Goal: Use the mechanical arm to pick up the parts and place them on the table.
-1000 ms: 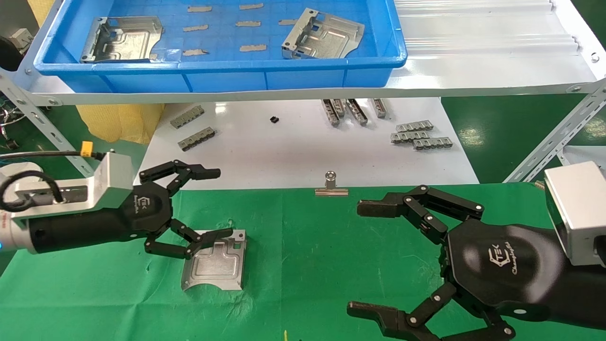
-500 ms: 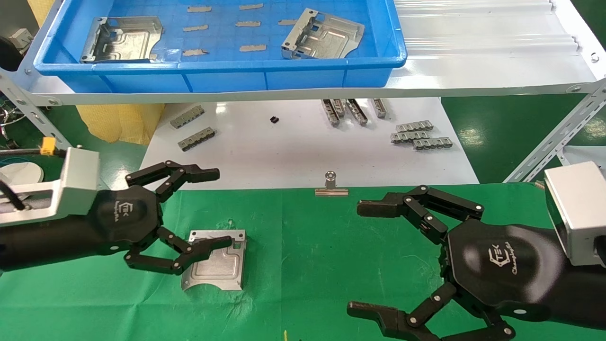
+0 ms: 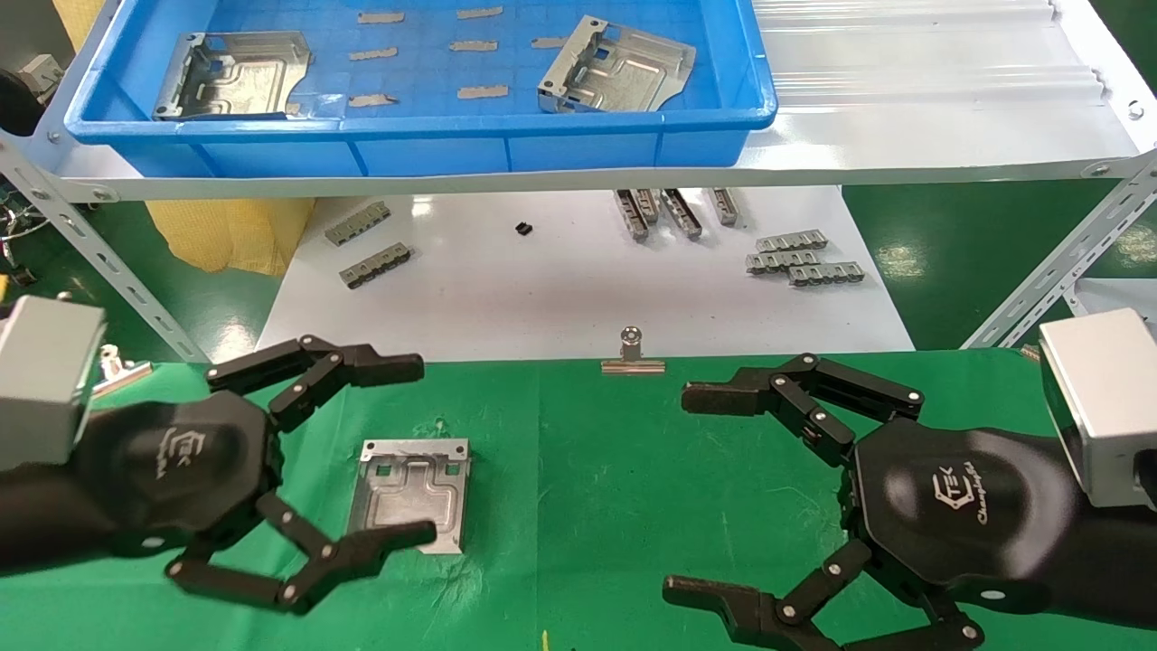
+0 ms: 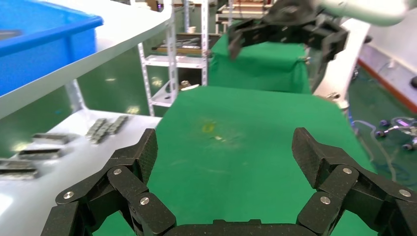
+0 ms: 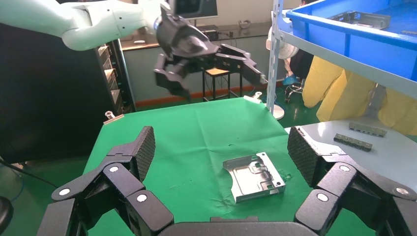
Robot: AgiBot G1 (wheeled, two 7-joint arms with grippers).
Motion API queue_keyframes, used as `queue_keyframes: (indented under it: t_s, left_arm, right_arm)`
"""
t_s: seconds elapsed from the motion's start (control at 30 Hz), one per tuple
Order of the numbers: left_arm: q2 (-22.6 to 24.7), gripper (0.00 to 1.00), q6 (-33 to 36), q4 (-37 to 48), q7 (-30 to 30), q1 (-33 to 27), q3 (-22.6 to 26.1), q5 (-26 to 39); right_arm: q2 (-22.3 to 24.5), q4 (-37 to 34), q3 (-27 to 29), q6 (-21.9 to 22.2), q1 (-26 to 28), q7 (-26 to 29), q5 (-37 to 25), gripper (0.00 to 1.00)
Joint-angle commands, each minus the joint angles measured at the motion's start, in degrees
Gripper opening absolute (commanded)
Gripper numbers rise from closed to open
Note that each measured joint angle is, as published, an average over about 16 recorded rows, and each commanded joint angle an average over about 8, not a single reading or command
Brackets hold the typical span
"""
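One silvery stamped part (image 3: 407, 488) lies flat on the green cloth table (image 3: 587, 470); it also shows in the right wrist view (image 5: 254, 176). My left gripper (image 3: 425, 450) is open and empty, raised over the table's left side, with its lower fingertip (image 3: 407, 535) in front of the part's near edge. In its own view (image 4: 225, 147) only cloth lies between the fingers. My right gripper (image 3: 678, 493) is open and empty at the right, well apart from the part, as its own view (image 5: 221, 142) shows. Two more parts (image 3: 233, 74) (image 3: 616, 68) lie in the blue tray (image 3: 416, 127).
The tray stands on a white shelf (image 3: 904, 145) above a white board (image 3: 560, 289) with several small grey slotted bars (image 3: 795, 258). A silver binder clip (image 3: 633, 357) grips the cloth's far edge. Slanted rack legs (image 3: 1058, 262) stand at both sides.
My left gripper has drawn back to the left and toward the camera, staying open. The part stays put on the cloth. The right arm has not moved.
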Motion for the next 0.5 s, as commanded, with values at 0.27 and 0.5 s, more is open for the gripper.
queue_keyframes:
  t_s: [0.27, 0.5]
  left_arm:
    - [-2.77, 1.00, -0.61, -9.04, -6.23, 4.43, -3.31, -2.86]
    - [-3.11, 1.00, -0.73, -9.99, -6.53, 4.95, -3.73, -3.29]
  right_arm:
    - [0.01, -0.01, 0.00, 0.01, -0.01, 0.00, 0.01, 1.00]
    - [0.01, -0.02, 0.00, 0.01, -0.01, -0.01, 0.01, 1.00]
